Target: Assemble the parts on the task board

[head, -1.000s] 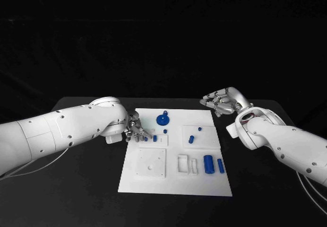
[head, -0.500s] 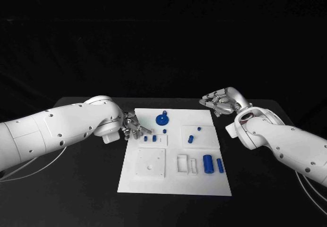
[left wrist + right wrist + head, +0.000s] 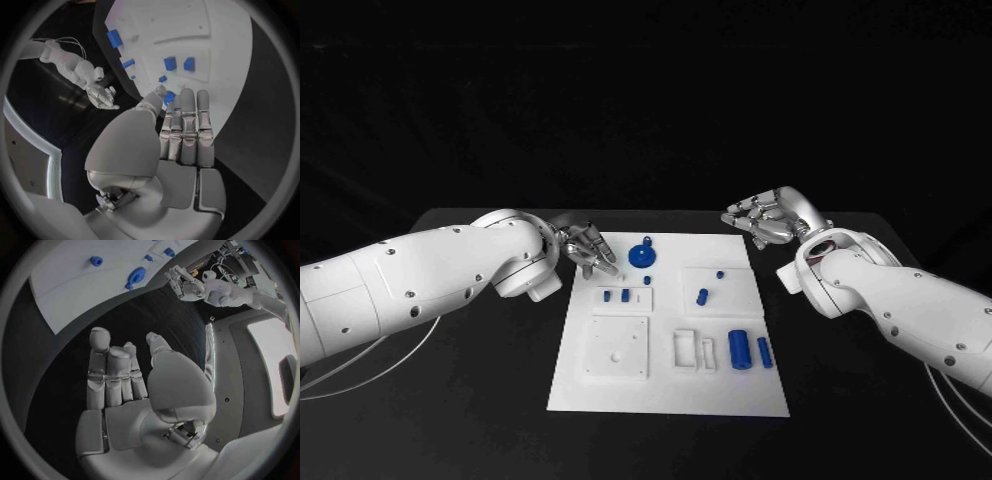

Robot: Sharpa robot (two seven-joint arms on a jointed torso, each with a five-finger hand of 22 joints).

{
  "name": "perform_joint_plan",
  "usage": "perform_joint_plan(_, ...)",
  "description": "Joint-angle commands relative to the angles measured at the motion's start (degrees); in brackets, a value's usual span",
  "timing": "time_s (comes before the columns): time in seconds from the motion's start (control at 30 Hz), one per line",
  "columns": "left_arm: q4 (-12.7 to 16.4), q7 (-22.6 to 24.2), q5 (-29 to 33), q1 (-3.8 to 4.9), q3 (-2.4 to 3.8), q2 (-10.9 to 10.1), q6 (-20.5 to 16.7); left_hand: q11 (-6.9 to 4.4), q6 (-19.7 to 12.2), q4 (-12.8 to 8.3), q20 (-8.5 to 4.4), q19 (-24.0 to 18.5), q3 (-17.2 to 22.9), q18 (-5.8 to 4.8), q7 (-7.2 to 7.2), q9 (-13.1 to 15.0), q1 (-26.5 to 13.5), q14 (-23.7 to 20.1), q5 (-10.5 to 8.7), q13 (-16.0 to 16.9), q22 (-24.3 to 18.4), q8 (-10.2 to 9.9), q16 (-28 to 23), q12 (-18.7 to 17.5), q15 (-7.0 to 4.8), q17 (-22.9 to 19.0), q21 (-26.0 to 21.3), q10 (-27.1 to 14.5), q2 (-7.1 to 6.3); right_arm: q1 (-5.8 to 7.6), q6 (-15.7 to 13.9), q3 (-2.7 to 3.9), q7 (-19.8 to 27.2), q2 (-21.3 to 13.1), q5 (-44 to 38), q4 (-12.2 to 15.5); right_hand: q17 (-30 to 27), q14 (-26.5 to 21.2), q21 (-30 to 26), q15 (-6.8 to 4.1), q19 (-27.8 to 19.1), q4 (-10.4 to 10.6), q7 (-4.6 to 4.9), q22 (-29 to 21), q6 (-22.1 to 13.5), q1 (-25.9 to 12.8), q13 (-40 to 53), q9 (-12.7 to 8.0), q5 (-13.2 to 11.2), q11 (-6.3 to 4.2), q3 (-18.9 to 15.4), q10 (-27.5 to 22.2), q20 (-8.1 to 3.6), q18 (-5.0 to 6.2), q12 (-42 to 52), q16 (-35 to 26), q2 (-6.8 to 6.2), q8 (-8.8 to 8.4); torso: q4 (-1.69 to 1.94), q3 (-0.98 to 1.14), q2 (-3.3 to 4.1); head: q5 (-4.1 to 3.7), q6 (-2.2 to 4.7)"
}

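Now the left hand [image 3: 587, 249] hovers at the board's [image 3: 668, 385] ten o'clock edge, fingers straight, holding nothing; the right hand [image 3: 769, 215], at two o'clock, is likewise empty, fingers together.

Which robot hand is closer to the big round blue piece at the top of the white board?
Left. The left hand is just beside the round blue piece, at the board's edge. The right hand is farther off, past the board's far corner.

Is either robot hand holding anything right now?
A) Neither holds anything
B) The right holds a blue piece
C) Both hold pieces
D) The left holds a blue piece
A: the left hand and right hand both show bare palms and fingers in their wrist views.
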Motion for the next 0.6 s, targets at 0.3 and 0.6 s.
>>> perform_joint_plan(0.3,-0.8,16.3,-16.3,-0.32,-1.54,2.6,-13.3,0.66,2.2,-3.0,-0.02,2.0,2.4,2.57,-0.03,-1.8,0.5,3.3,-0.35,-0.1,6.5,-0.3,4.0,-0.4,-0.11,0.0,2.5,-2.9,-0.19,-0.04,-0.9,0.03,2.1,0.0,1.6,-0.4,-9.7,-0.7,-15.6,0.26,2.1,-1.4,0.24,-14.3,-1.5,0.3,-15.3,-0.1,0.5,0.03,-0.5,1.3,0.7,-0.57,-12.5,-16.2,0.14,0.04,-0.14,0.03,0.07,0.11,0.53)
perform_joint_plan(0.6,-3.6,17.8,-21.6,-1.01,-2.78,5.7,-12.1,0.91,2.7,-4.3,0.16,2.5,3.7,3.23,0.05,-1.9,-0.5,4.3,-0.08,-0.2,7.6,-0.3,4.6,-0.5,-0.06,-0.8,3.2,-3.8,-0.01,-0.03,-1.1,0.03,2.9,0.3,2.4,-0.6,-14.9,0.7,-19.5,1.34,1.2,-1.8,0.68,-31.9,-1.6,0.4,-30.7,0.0,0.3,0.7,1.4,5.5,1.88,-0.97,-26.8,-30.2,-0.12,0.11,-0.3,0.04,0.16,0.03,0.66)
